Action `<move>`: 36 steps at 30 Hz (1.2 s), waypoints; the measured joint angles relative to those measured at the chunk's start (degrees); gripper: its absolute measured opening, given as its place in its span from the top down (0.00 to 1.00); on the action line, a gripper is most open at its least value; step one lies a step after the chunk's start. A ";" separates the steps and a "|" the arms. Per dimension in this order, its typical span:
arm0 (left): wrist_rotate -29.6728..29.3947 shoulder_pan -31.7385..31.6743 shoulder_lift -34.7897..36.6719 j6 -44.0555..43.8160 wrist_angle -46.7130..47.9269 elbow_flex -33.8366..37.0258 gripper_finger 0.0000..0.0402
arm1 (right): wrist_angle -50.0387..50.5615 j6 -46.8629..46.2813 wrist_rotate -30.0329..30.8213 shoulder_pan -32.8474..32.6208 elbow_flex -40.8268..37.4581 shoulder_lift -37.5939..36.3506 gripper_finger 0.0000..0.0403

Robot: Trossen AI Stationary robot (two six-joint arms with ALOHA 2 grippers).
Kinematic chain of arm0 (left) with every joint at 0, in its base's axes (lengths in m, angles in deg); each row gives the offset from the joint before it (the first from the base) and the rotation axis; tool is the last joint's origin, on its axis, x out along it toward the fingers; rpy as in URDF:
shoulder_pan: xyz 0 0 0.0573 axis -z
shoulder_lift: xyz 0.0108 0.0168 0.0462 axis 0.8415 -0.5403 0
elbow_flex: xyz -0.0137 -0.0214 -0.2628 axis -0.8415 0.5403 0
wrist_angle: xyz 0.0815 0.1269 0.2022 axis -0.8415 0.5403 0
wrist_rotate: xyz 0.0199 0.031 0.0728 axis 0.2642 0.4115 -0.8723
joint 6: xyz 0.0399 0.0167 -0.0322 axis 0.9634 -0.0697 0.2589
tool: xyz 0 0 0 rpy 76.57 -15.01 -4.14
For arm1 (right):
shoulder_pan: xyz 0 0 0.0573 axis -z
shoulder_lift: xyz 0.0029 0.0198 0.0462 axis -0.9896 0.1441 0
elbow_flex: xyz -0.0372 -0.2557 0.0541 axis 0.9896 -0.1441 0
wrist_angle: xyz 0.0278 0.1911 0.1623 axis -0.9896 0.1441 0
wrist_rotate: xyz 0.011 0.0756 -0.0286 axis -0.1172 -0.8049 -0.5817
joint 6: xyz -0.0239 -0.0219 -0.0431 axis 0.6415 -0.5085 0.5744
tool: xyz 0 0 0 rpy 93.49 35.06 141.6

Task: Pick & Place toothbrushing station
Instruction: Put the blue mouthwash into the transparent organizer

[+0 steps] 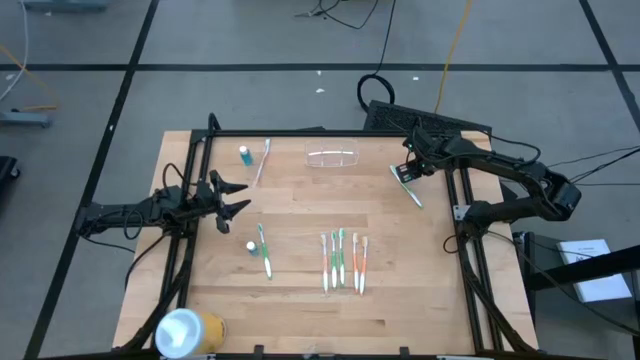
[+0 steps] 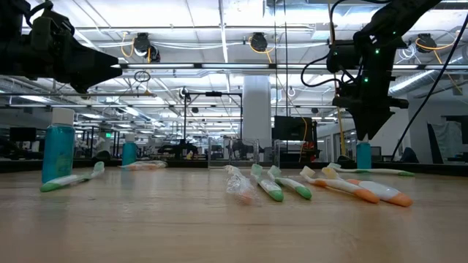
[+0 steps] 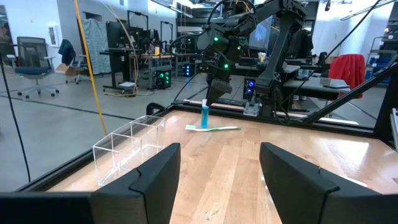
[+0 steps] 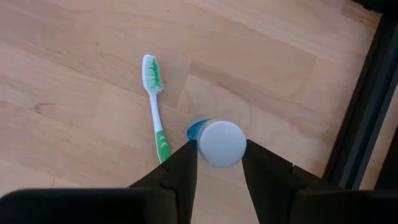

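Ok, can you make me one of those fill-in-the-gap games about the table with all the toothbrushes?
1. The right hand hovers over a blue tube with a ___ cap.
2. Beside that tube lies a toothbrush with a ___ and white handle.
3. The left hand waits at its side of the table with its fingers ___.
4. Inside the see-through holder there is ___.

Missing words: white, green, open, nothing.

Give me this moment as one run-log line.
right gripper: open, straddling blue tube's white cap | left gripper: open, idle at left edge | toothbrushing station: untouched, far edge
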 joint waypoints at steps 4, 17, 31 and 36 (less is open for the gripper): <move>0.00 0.01 0.00 0.02 0.00 0.00 0.43 | -0.36 -0.01 0.00 0.00 0.00 0.00 0.63; 0.00 0.00 -0.01 0.02 0.00 0.01 0.43 | -1.53 -0.31 -0.02 0.00 0.00 0.00 0.62; 0.00 0.01 -0.02 0.02 0.01 0.00 0.43 | -1.53 -0.20 0.02 0.00 0.00 0.00 0.73; 0.00 0.00 -0.02 0.02 0.00 0.00 0.43 | -1.86 1.61 0.10 0.00 0.00 0.00 0.76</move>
